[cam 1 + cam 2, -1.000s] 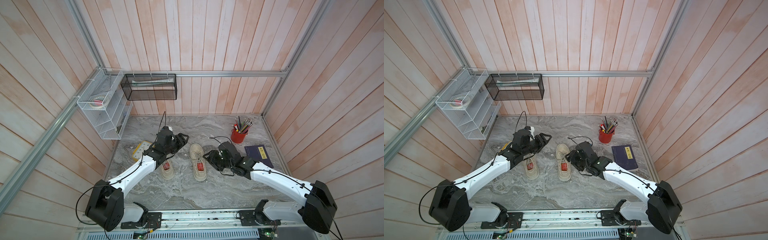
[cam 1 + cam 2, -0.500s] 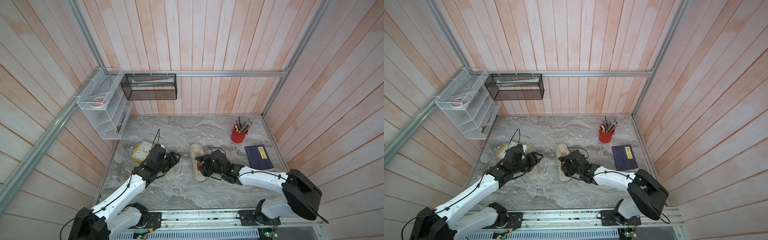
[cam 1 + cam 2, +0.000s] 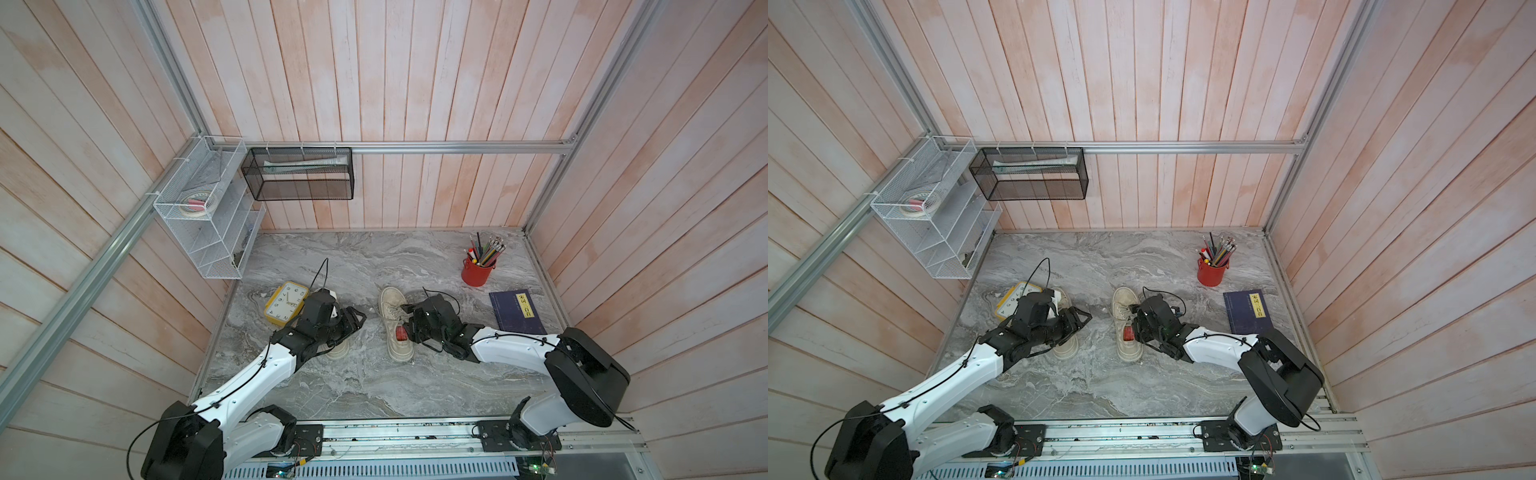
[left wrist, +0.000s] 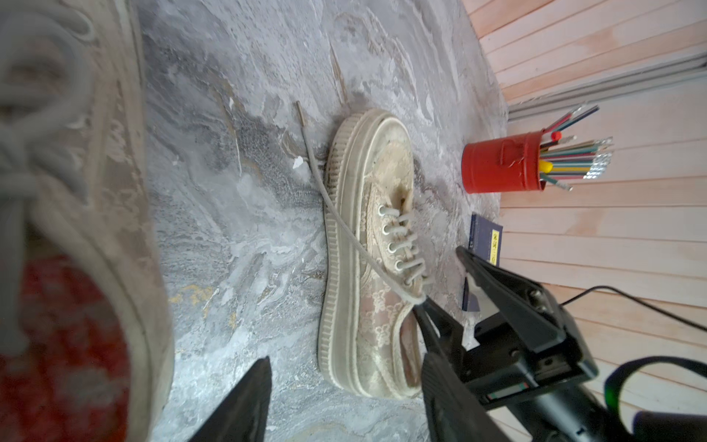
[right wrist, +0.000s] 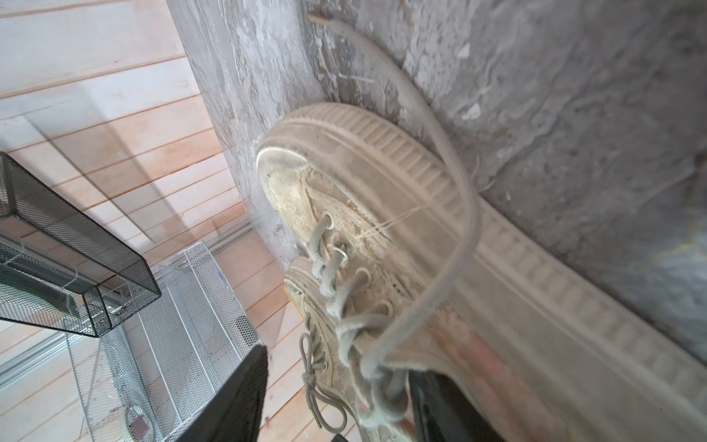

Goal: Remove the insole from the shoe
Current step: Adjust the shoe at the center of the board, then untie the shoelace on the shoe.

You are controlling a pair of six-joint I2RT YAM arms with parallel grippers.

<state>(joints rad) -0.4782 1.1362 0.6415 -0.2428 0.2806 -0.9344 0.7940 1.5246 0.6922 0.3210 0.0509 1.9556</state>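
**A:** Closest in is bare marble worktop, then both arms, low over the footwear. The left claw hangs above the second shoe, jaws wide, gripping nothing. Its arm hides most of that shoe.

**B:** And the right claw?

**A:** Jaws apart at the mouth of the shoe. One finger is at the opening, the other outside on the shoe's right. Nothing is pinched. The insole shows red, down inside the shoe.

**B:** Anything in the way?

**A:** Laces cross the tongue, and a loose lace trails over the side onto the worktop.

**B:** Further back?

**A:** A yellow clock beside the left arm, a blue book on the right and a red pencil cup beyond it. On the walls are a white wire rack and a black mesh basket.
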